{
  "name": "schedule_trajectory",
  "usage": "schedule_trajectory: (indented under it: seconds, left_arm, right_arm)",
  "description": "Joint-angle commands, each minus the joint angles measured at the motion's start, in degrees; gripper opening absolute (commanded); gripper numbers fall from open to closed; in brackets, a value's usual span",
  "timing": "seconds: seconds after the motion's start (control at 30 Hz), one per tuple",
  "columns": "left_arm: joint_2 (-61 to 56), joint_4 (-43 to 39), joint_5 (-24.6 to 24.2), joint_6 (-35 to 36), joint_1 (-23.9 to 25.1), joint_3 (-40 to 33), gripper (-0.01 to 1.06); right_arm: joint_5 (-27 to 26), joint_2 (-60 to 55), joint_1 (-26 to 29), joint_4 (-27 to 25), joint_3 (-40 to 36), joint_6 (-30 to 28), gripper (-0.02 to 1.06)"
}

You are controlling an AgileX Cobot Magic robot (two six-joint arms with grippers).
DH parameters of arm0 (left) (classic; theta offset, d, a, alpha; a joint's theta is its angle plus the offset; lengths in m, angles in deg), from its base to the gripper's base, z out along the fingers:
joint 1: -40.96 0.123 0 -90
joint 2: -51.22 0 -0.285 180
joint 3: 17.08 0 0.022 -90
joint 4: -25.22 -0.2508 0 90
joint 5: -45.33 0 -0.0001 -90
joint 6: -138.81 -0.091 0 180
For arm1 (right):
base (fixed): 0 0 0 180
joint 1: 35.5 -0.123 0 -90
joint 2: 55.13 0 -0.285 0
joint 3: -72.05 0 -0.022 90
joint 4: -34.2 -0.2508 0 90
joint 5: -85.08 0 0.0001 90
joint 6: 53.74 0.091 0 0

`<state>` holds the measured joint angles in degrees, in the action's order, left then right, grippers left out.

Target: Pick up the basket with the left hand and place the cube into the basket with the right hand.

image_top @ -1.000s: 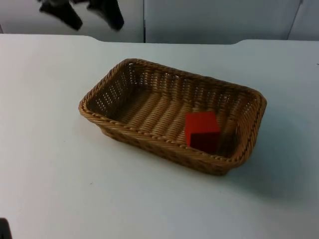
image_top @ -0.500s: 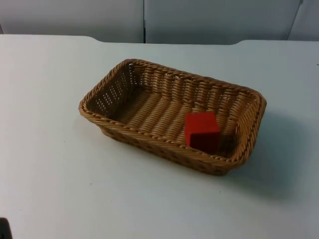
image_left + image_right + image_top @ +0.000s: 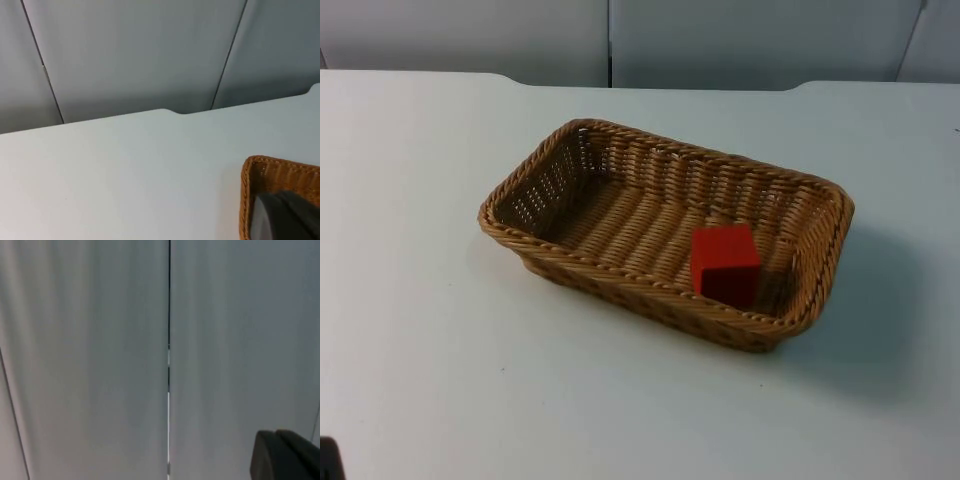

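A brown wicker basket (image 3: 620,272) stands on the white table, a little right of the middle. A red cube (image 3: 725,262) lies inside it, against the near right wall. In the left wrist view a corner of the basket (image 3: 280,172) lies just beyond my left gripper's black fingertip (image 3: 285,217), which is above and beside the rim and holds nothing. The left gripper is shut. My right gripper's fingertip (image 3: 287,455) points at the grey wall, away from the basket, and that gripper is shut with nothing in it.
The grey partition wall (image 3: 740,40) closes the table's far edge. White table top (image 3: 420,350) stretches all around the basket. A small dark object (image 3: 328,460) sits at the table's near left corner.
The left gripper, open at the upper left of the top view a second ago, has pulled back out of that view and shut. Basket and cube have not moved.
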<state>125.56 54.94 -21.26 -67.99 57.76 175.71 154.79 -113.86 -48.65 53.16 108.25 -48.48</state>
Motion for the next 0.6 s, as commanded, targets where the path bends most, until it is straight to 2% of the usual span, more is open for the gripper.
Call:
schedule_trajectory:
  seconds: [0.0, 0.03, 0.2, 0.23, 0.27, 0.37, 0.4, 0.43, 0.47, 0.57]
  left_arm:
    - [-9.8, 3.6, 2.0, -1.9, 0.2, -6.7, 0.0]
    - [-9.8, 3.6, 2.0, -1.9, 0.2, -6.7, 0.0]
    - [-24.9, 4.5, 5.0, -2.8, 0.2, -20.0, 0.0]
    - [-27.1, 4.1, 5.3, -2.8, 0.2, -23.2, 0.0]
    - [-27.1, 4.1, 5.3, -2.8, 0.2, -23.2, 0.0]
    - [-34.0, 3.4, 5.5, -3.2, 0.0, -33.6, 0.0]
    - [-35.7, 3.4, 6.3, -3.2, -0.5, -37.2, 0.0]
    - [-35.7, 3.4, 6.3, -3.2, -0.5, -37.2, 0.0]
    - [-37.6, 3.4, 7.5, -3.2, -1.7, -40.0, 0.0]
    - [-42.0, 3.4, 7.9, -3.0, -6.9, -46.8, 0.0]
  right_arm:
    - [0.3, 7.2, 0.1, 3.3, -10.8, 1.8, 0.0]
    - [0.3, 7.2, 0.1, 3.3, -10.8, 1.8, 0.0]
    - [0.3, 21.6, 0.1, 8.2, -33.2, 8.4, 0.0]
    - [0.3, 24.1, 0.1, 8.2, -37.7, 8.8, 0.0]
    - [0.3, 24.1, 0.1, 8.2, -37.7, 8.8, 0.0]
    - [0.3, 33.1, 0.1, 8.4, -51.0, 9.9, 0.0]
    - [0.3, 34.1, 0.1, 8.4, -53.3, 10.4, 0.0]
    - [0.3, 34.1, 0.1, 8.4, -53.3, 10.4, 0.0]
    - [0.3, 38.4, 0.1, 8.5, -58.7, 11.8, 0.0]
    - [0.3, 45.0, 0.1, 7.7, -66.4, 13.9, 0.0]
